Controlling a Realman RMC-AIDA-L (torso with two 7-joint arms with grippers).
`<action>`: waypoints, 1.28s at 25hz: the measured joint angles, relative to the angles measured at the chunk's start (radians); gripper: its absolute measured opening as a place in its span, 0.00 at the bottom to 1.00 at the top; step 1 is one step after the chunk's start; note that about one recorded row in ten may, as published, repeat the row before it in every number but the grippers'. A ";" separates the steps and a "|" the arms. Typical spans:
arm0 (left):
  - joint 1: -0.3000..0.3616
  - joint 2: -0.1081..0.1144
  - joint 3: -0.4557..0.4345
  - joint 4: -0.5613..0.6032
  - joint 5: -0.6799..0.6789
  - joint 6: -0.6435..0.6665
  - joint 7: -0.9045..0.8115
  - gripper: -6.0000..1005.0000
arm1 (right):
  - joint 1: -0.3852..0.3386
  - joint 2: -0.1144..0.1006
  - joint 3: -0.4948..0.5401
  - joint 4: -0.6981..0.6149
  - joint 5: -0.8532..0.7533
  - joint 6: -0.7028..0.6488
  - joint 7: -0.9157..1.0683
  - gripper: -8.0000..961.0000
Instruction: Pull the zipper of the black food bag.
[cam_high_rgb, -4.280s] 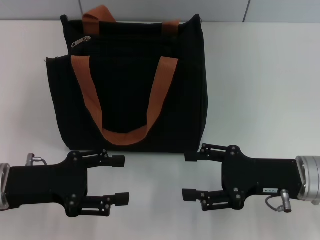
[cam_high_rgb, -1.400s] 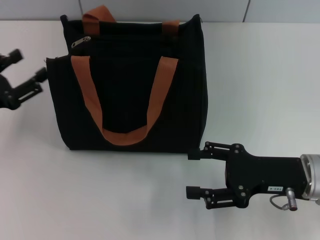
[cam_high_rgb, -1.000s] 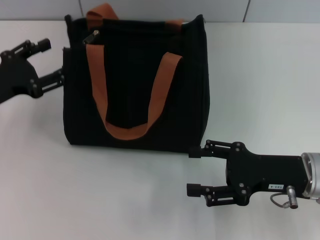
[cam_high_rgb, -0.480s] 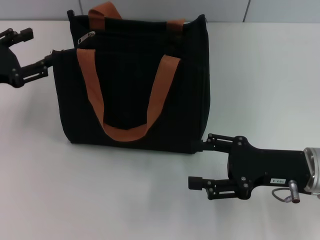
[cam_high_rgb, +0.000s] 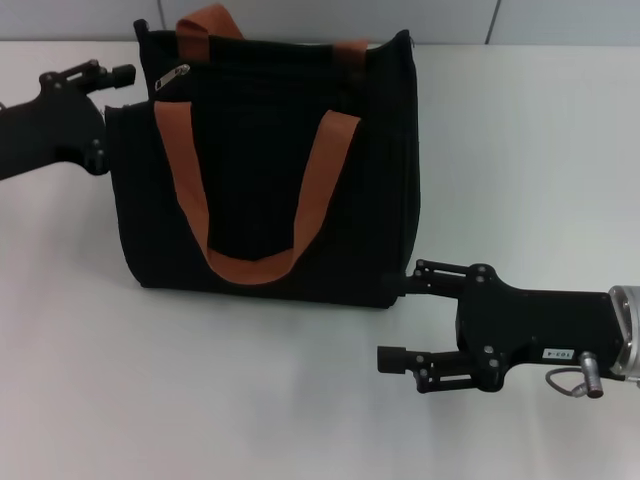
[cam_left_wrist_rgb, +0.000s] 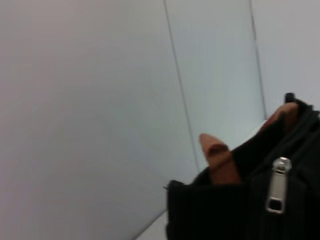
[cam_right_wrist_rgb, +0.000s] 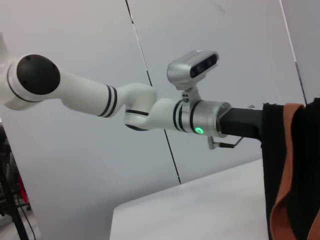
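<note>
- black food bag (cam_high_rgb: 270, 170) upright on the white surface (cam_high_rgb: 520, 160), front orange handle hanging down.
- zipper (cam_high_rgb: 172, 77) pull at the bag's top-left corner, untouched.
- left gripper (cam_high_rgb: 108, 110) against the bag's left top edge; lower finger hidden, can't tell jaws.
- right gripper (cam_high_rgb: 397, 322) at the bag's bottom-right corner, jaws wide open, upper finger touching the fabric, holding nothing.

The worktop (cam_high_rgb: 520, 160) is plain white and smooth, and it reaches from side to side. Behind its far edge stands a pale grey wall (cam_high_rgb: 330, 18) made of big flat panels. Thin dark lines (cam_right_wrist_rgb: 150, 85) run up and down between the panels. Soft, even light falls on everything, and the shadows on the worktop are faint.
</note>
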 joint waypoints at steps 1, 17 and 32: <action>-0.001 -0.001 -0.002 0.003 0.000 -0.007 0.001 0.72 | 0.000 0.000 0.002 0.000 0.000 -0.003 0.000 0.85; 0.027 -0.024 -0.016 0.027 -0.024 0.042 0.087 0.71 | -0.003 0.000 0.035 -0.002 0.000 -0.016 0.001 0.85; 0.028 -0.044 -0.031 0.032 -0.030 0.052 0.115 0.13 | 0.032 0.000 0.058 -0.013 0.042 -0.181 0.140 0.85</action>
